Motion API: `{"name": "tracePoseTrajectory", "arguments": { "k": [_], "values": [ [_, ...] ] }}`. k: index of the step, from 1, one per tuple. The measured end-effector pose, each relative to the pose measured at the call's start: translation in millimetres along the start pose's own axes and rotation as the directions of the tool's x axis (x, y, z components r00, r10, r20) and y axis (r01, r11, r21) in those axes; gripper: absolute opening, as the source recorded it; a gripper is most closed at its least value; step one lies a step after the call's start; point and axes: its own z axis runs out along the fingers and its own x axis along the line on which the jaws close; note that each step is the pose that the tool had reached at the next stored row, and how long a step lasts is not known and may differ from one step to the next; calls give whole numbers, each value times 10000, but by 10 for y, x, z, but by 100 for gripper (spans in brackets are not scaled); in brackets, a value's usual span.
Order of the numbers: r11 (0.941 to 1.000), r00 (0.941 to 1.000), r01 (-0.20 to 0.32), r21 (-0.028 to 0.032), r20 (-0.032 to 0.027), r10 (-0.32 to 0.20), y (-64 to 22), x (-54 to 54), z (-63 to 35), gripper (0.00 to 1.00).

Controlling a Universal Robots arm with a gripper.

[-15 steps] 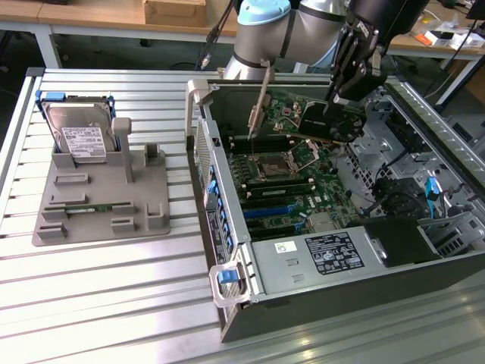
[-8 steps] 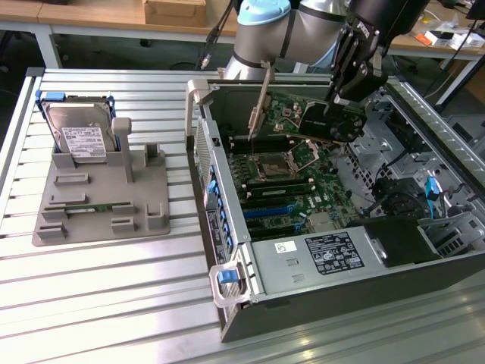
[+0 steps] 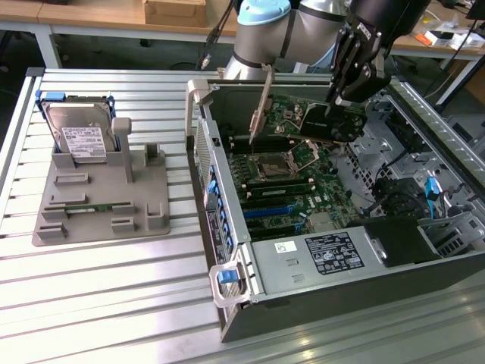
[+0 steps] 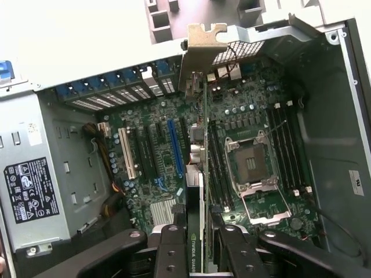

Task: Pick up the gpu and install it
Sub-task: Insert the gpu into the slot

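**A:** So where's the gpu (image 3: 331, 121) at right now?

**B:** Pinched between the fingers (image 4: 172, 250), one on each flat face, hanging edge-down inside the open case (image 3: 227, 227). It's over the motherboard (image 3: 322, 163), and I can't tell if the bottom edge touches anything. Its silver bracket (image 4: 200, 52) points toward the case's rear wall.

**A:** Any room around it?

**B:** Decent. In the wrist view the card's edge runs between the blue slot (image 4: 174, 147) and the CPU socket (image 4: 252, 165), with board on either side. The rear wall with its vented slot covers sits close to the bracket end, so that's the tight edge.

**A:** Anything in the way?

**B:** Cables (image 4: 107, 156) bunch up near the power supply (image 3: 333, 254), well off to the side. Outside the case, on the tabletop (image 3: 114, 303), a grey holder (image 3: 98, 205) carries the hard drive (image 3: 79, 136) upright and a green memory stick (image 3: 87, 207) lying flat. Both are well apart from the card.
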Motion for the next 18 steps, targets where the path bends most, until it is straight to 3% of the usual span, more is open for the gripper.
{"name": "tracePoseTrajectory", "arguments": {
  "k": [7, 18],
  "values": [
    [9989, 9989, 460, 21, -31, -460, -20, -5, 11, 26],
    [9918, 9918, 1276, 57, -87, -1275, -48, -12, 26, 26]
  ]
}}
